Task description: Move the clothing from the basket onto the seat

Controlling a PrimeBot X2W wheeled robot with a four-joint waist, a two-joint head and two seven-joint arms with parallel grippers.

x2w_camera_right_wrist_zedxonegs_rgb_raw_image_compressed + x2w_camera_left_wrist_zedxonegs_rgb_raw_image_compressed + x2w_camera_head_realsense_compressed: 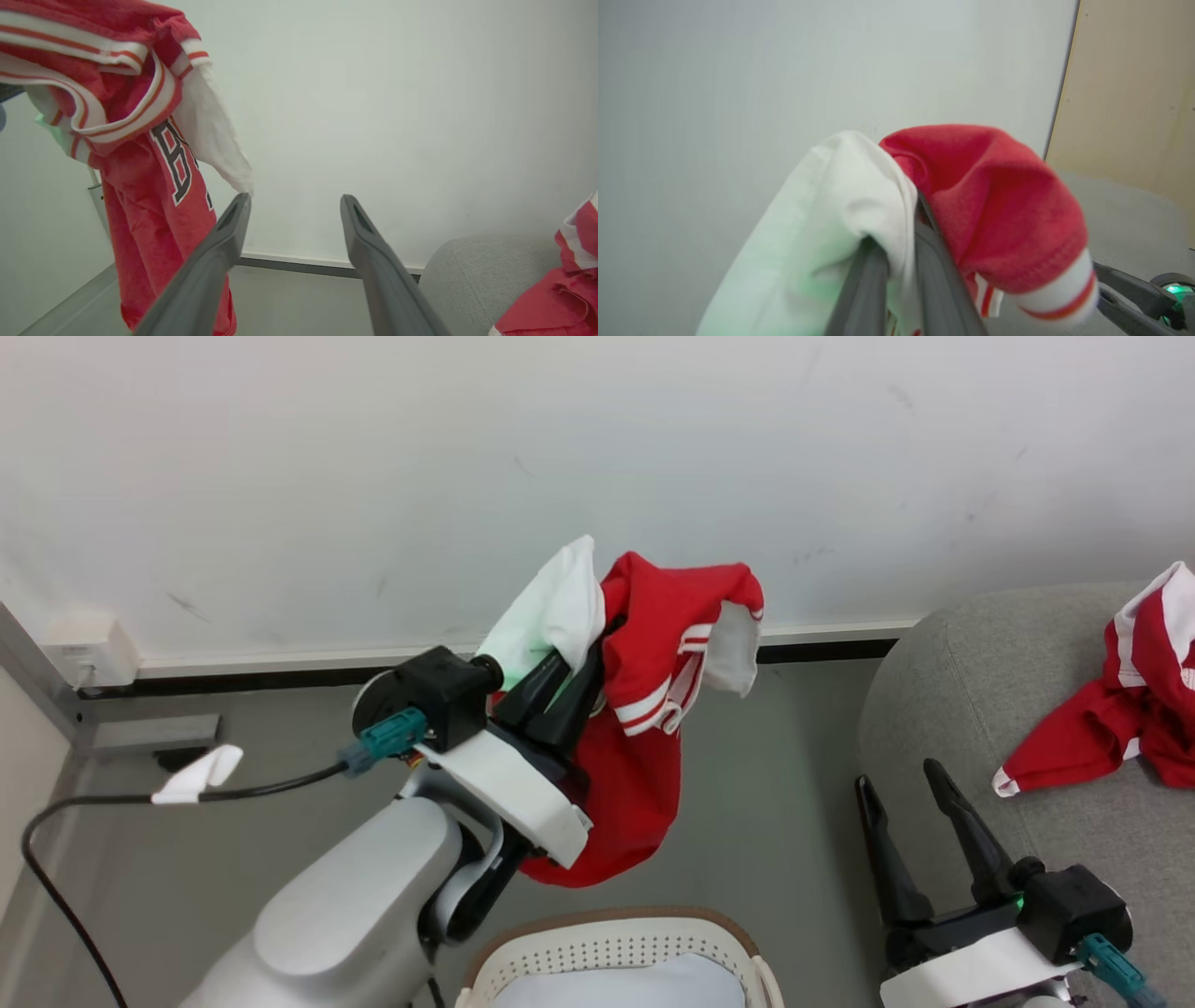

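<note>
Two tools: left tool (574,672) clamps a red-and-white garment (653,644) hiding its tips, right tool (898,777) gapes empty.

The hanging garment (653,616) at the left was bright red with a white sleeve, red-and-white striped trim and dark lettering edged in white. The far-right garment (1074,747) was the same red with white trim, against the grey woven sofa (971,691). The near basket (607,947) was cream-white, dotted with small holes, under a brown rim.
</note>
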